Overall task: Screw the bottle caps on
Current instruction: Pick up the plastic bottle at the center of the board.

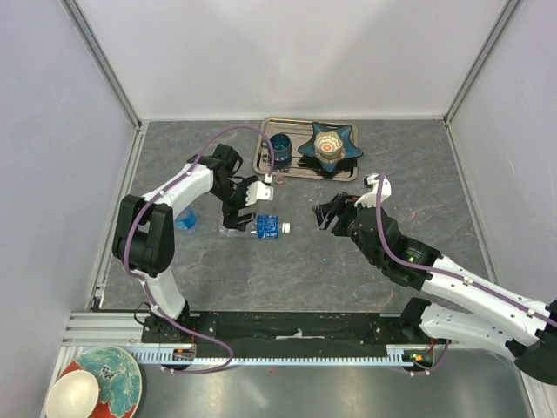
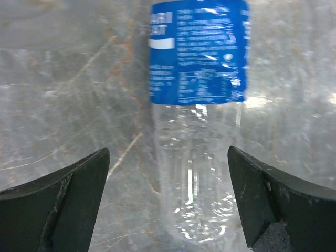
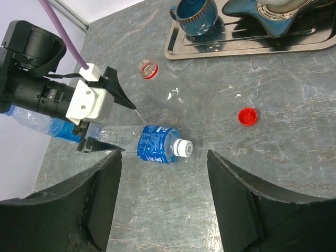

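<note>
I am hovering my left jaws, spread wide and empty, astride the clear, blue-labelled plastic bottle point(image 2: 197, 52) lying on the grey marbled table point(image 2: 63, 79). Its small white screw cap point(image 3: 182, 147) is sitting on the neck. My right jaws are standing open, gripping nothing. Beyond, the small red plastic cap point(image 3: 245, 116) is lying loose near an uncapped clear bottle point(image 3: 168, 92). I am judging these bottles light, thin-walled and slippery, so I should be clamping the stiffer shoulder, gently.

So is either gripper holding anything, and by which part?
Nothing is held. The left gripper stands open astride the blue-labelled bottle; the right gripper is open and empty.
</note>
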`<move>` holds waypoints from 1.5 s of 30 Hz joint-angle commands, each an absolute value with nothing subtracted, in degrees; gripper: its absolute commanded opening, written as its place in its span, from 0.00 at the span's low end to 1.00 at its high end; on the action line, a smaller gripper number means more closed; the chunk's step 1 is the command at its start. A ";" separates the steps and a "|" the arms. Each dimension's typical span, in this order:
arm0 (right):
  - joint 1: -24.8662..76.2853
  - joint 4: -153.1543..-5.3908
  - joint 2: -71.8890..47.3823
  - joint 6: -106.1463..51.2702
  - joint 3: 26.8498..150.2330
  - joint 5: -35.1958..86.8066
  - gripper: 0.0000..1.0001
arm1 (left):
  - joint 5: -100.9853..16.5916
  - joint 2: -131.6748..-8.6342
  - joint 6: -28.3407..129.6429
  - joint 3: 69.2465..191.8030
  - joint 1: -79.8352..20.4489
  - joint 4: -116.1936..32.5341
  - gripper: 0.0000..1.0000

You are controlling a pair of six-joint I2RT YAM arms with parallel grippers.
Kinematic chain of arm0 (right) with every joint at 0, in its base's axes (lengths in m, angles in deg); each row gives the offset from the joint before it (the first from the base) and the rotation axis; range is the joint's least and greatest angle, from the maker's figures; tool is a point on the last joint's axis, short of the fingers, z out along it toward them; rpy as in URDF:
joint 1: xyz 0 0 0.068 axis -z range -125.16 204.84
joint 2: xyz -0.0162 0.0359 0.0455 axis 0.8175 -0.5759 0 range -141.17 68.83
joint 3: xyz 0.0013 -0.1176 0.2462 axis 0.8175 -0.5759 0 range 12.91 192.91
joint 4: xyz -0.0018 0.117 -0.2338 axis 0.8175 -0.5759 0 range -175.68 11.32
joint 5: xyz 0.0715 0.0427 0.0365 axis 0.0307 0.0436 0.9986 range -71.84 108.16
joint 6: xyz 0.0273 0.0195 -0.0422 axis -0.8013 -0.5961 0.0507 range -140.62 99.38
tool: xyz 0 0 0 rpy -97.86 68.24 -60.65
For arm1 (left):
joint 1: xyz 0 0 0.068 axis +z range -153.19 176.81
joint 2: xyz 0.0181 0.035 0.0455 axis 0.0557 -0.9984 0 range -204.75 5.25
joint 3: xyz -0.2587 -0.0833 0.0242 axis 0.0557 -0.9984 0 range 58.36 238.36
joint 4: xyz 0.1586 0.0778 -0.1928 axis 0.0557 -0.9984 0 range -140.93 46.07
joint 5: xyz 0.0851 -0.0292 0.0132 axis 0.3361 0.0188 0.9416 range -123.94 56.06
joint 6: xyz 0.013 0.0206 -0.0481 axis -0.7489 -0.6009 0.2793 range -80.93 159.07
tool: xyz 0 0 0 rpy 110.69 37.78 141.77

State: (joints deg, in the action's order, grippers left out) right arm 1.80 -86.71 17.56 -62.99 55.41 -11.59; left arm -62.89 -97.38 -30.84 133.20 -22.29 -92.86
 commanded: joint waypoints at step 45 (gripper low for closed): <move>1.93 -66.47 -7.81 -106.48 42.35 2.96 0.70 | -59.70 -78.16 -21.66 106.70 -33.42 -80.85 0.79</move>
